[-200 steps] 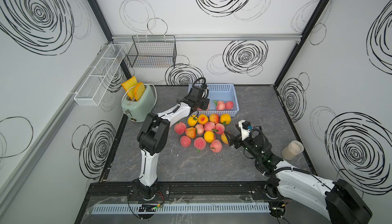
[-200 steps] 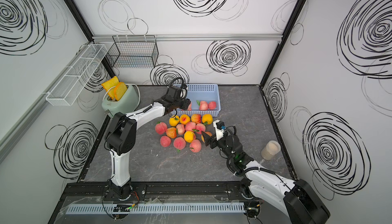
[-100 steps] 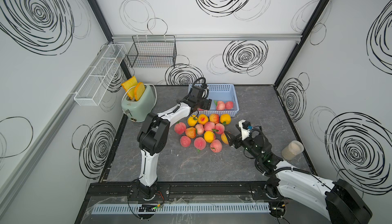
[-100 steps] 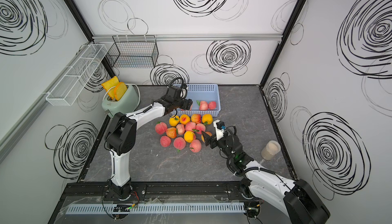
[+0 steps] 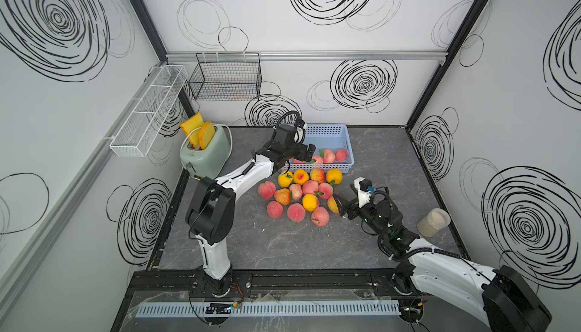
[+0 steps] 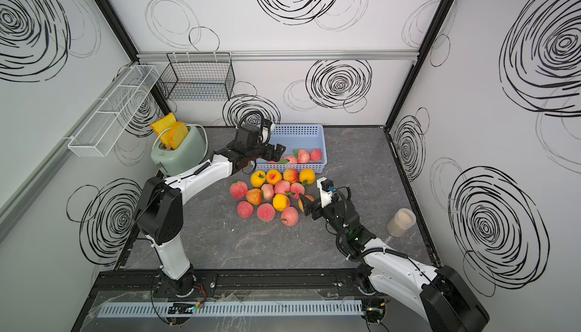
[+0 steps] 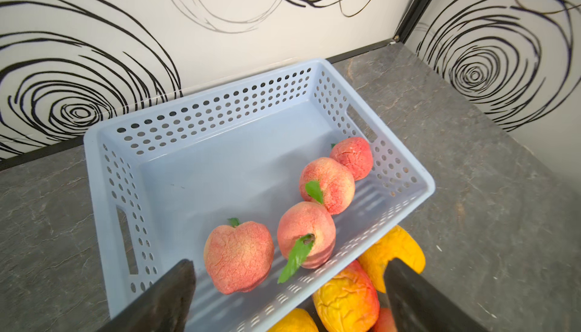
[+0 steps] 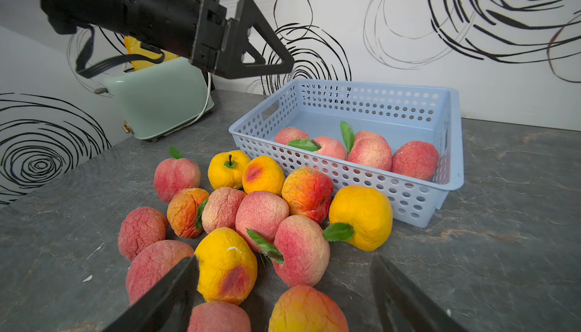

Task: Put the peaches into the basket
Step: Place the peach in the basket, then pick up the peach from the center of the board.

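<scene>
The pale blue perforated basket (image 5: pixel 348 145) (image 6: pixel 323 145) stands at the back of the table, with several pink peaches in it. My left gripper (image 5: pixel 303 155) (image 7: pixel 289 262) hovers open over the basket's front left part, above a pink peach (image 7: pixel 239 255) lying on the floor of the basket (image 7: pixel 201 97). A pile of pink, orange and yellow peaches (image 5: pixel 298 195) (image 8: pixel 261 214) lies in front of the basket. My right gripper (image 5: pixel 341 208) (image 8: pixel 284 259) is open and low at the pile's right edge, its fingers either side of an orange-red peach (image 8: pixel 306 310).
A mint toaster (image 5: pixel 206 154) holding toast stands left of the basket. A beige jar (image 5: pixel 434 222) sits by the right wall. Wire racks hang on the back and left walls. Bare tabletop lies in front of the pile.
My left gripper has gone from shut to open over the basket, and the peach it held now lies in the basket. The right arm has barely moved.
</scene>
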`<action>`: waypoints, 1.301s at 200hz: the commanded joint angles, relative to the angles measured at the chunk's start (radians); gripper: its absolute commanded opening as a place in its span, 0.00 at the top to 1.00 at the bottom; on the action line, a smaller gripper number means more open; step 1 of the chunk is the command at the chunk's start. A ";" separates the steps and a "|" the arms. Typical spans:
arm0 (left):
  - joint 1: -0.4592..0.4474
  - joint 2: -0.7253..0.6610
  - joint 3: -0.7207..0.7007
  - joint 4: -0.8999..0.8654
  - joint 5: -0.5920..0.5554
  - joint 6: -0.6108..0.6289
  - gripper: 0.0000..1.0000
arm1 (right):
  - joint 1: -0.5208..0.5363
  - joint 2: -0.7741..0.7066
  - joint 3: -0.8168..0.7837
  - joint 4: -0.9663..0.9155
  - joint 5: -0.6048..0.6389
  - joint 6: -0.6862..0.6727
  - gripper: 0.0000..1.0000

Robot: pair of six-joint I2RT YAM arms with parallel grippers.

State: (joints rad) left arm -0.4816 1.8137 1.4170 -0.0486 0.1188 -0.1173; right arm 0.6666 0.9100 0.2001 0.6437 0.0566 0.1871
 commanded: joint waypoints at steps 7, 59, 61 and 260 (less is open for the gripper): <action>0.034 -0.110 -0.054 0.043 0.060 0.003 0.01 | 0.006 0.012 -0.006 0.012 0.022 -0.005 0.11; 0.115 -0.277 -0.167 -0.039 0.161 0.014 0.03 | 0.003 0.037 0.064 -0.104 0.056 0.041 0.10; 0.118 -0.283 -0.170 -0.045 0.166 0.016 0.03 | 0.003 0.038 0.072 -0.114 0.057 0.047 0.10; 0.159 -0.610 -0.474 -0.157 0.489 0.097 0.06 | -0.261 0.457 0.401 -0.673 -0.411 0.193 0.12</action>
State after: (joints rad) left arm -0.3206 1.2331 0.9569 -0.2466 0.5701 -0.0231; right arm 0.4088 1.3403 0.5663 0.0055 -0.3302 0.3809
